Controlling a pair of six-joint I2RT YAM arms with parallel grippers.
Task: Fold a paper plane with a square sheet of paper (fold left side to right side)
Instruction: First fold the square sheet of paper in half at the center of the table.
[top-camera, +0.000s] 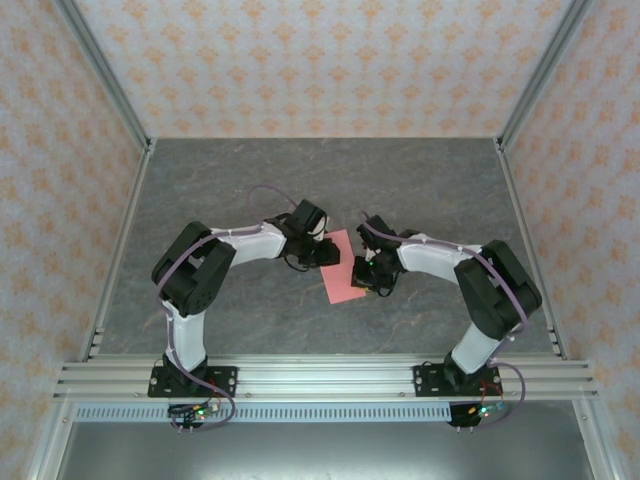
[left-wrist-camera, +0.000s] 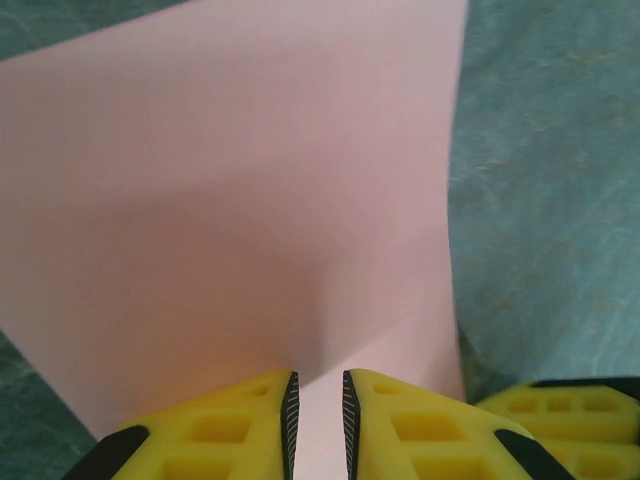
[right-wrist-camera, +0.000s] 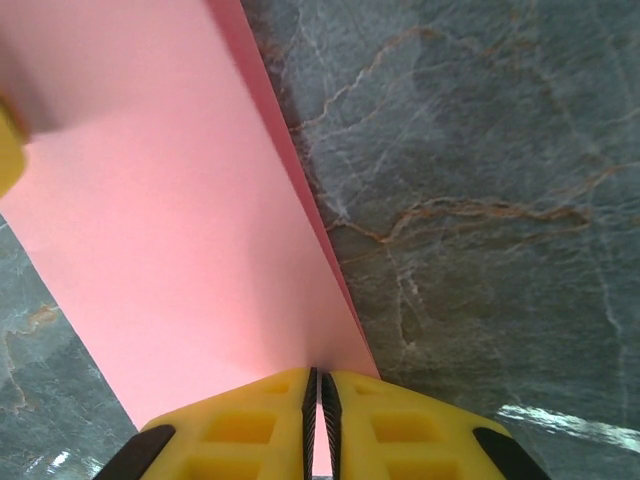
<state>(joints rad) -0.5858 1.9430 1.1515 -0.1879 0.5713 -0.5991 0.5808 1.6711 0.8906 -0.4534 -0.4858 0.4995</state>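
Grey marbled table (top-camera: 250, 180) is walled by patterned panels (top-camera: 320, 60), and one square sheet of paper (top-camera: 343, 272) is found at its middle between two grippers. One edge is clamped by the right gripper (right-wrist-camera: 322, 410); another is straddled by the narrowly parted left gripper (left-wrist-camera: 320, 410), whether pinched cannot be told

No readable text, label, brand, number or sign on anything my cameras take in. The square sheet of paper (left-wrist-camera: 230, 180) under my wrist cameras is plain pink, no print
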